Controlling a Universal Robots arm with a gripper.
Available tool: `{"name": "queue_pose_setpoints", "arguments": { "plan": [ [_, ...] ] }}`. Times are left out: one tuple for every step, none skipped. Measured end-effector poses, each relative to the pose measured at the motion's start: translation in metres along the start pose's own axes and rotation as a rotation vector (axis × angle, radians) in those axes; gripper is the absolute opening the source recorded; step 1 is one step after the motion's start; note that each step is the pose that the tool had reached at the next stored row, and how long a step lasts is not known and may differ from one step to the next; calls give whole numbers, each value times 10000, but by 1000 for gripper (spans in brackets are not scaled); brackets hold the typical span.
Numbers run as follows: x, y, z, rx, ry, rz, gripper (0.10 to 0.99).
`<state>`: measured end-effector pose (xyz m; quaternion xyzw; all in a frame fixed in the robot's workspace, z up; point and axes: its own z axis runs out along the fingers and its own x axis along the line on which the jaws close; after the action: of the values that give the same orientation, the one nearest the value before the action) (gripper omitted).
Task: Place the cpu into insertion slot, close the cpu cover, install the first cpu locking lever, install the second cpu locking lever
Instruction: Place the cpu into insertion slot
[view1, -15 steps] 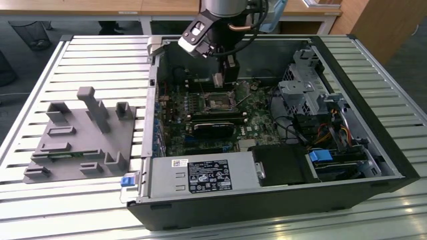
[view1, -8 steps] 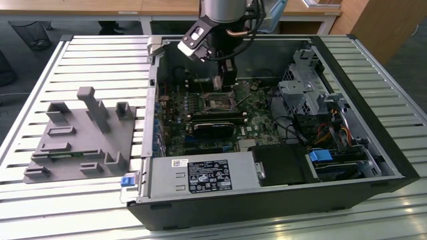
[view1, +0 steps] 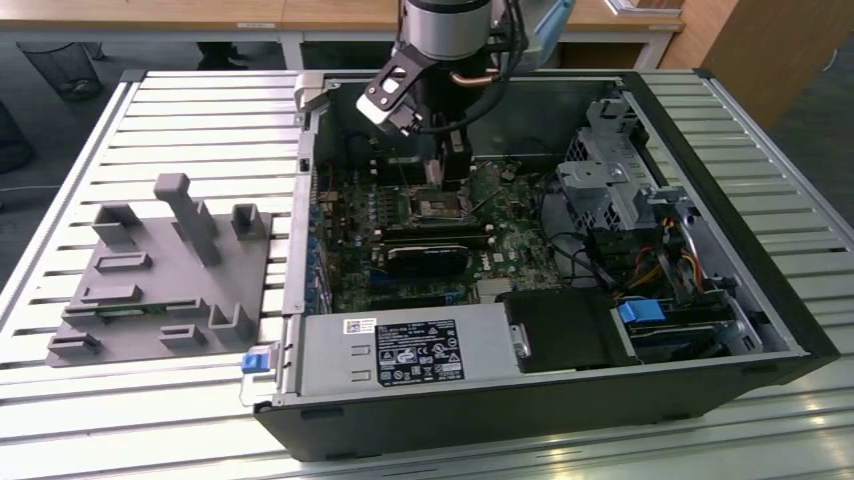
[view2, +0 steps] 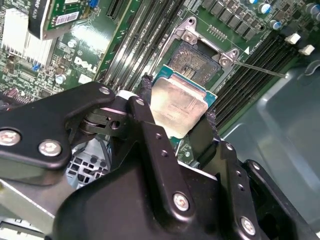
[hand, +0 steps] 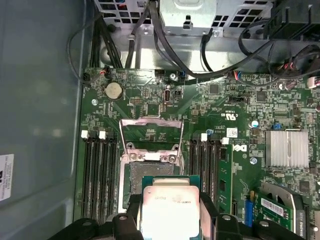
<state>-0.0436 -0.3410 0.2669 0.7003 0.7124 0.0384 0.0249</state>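
My gripper (view2: 178, 111) is shut on the cpu (view2: 181, 104), a flat square chip with a silvery top, pinched at two opposite edges by black fingers (view2: 144, 97). The chip hangs a little above the green motherboard, just short of the insertion slot (view2: 199, 56), whose dark centre lies bare. In the first wrist view the cpu (hand: 170, 205) overlaps the near edge of the insertion slot (hand: 148, 176), and the cpu cover (hand: 123, 134) stands flipped open beyond it. A thin wire lever (view2: 260, 70) sticks out beside the socket. In the exterior view the gripper (view1: 454, 165) reaches into the case above the insertion slot (view1: 438, 208).
The open PC case (view1: 747, 250) walls in the board. A black card (view1: 427, 255) lies just in front of the socket, a silver power supply (view1: 400, 350) nearer still. Memory slots (hand: 100, 175) flank the socket. A finned heatsink (hand: 287, 147), cables (hand: 165, 30) and a grey fixture (view1: 160, 270) are nearby.
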Motion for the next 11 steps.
{"name": "queue_pose_setpoints", "arguments": {
  "plan": [
    [0,-1,12,-1,1,0,541],
    [0,-2,26,-1,1,0,541],
    [0,-4,43,1,-2,0,541],
    [0,-6,60,1,-5,0,541],
    [0,-7,78,1,-5,0,541],
    [-1,-9,95,1,-5,0,541],
    [-1,-10,114,0,-4,0,541],
    [-1,-12,132,0,-4,-1,541],
    [0,-14,150,0,-3,0,541],
    [1,-18,168,0,-4,1,541],
    [4,-23,187,0,-7,2,541]
  ]
}}
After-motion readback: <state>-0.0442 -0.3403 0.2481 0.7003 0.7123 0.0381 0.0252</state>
